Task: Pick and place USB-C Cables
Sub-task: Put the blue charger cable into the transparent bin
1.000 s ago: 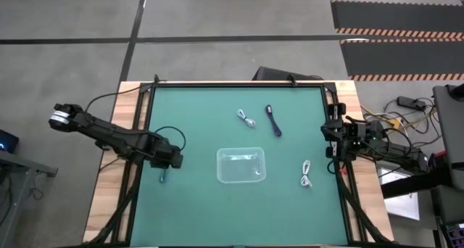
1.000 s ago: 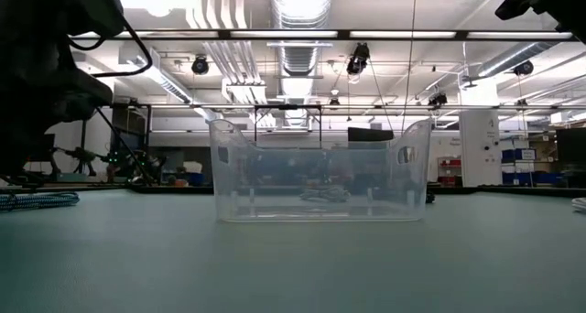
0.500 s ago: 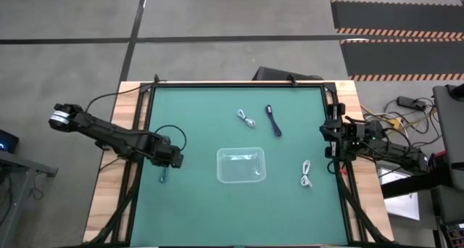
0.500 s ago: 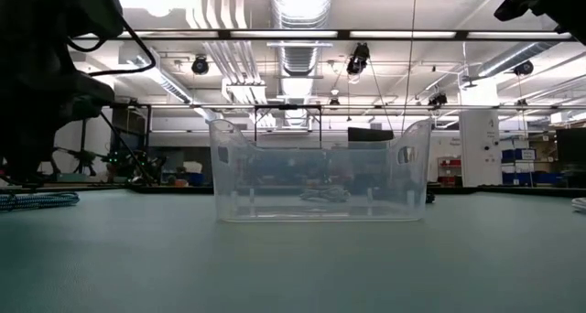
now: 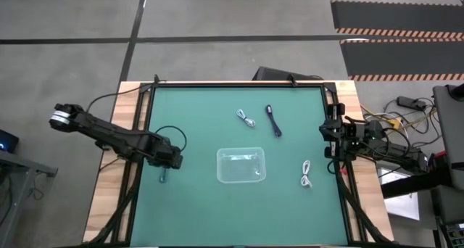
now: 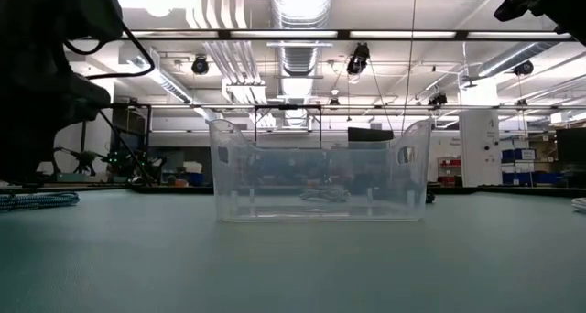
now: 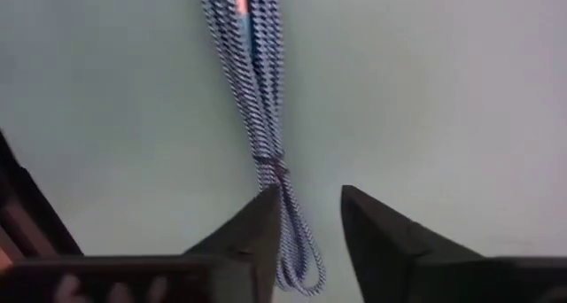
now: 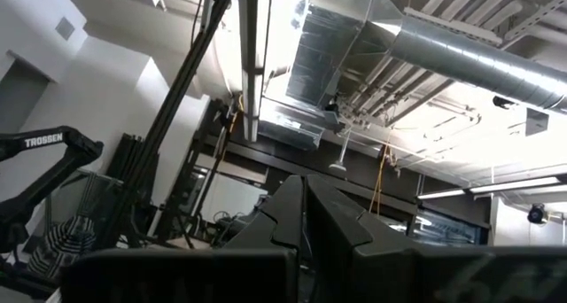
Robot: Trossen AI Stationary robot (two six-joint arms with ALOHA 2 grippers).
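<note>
A blue-and-white braided USB-C cable lies stretched on the green table near its left edge, and it also shows in the low view. My left gripper is low over it, open, with the cable's looped end between the fingers. Two more cables, one white and one dark, lie toward the far side. Another white one lies at the right. My right gripper is shut on nothing at the table's right edge, pointing up at the ceiling. My left gripper comes down from above, its fingers on either side of the cable's looped end. One finger stands right against the cable strand. Whether it touches the strand, I cannot tell. The cable lies flat on the table.
A clear plastic tray stands at the middle of the table, right of my left gripper, and also shows in the low view. Black frame rails run along the table's left and right sides. There is bare green surface between the tray and the cables.
</note>
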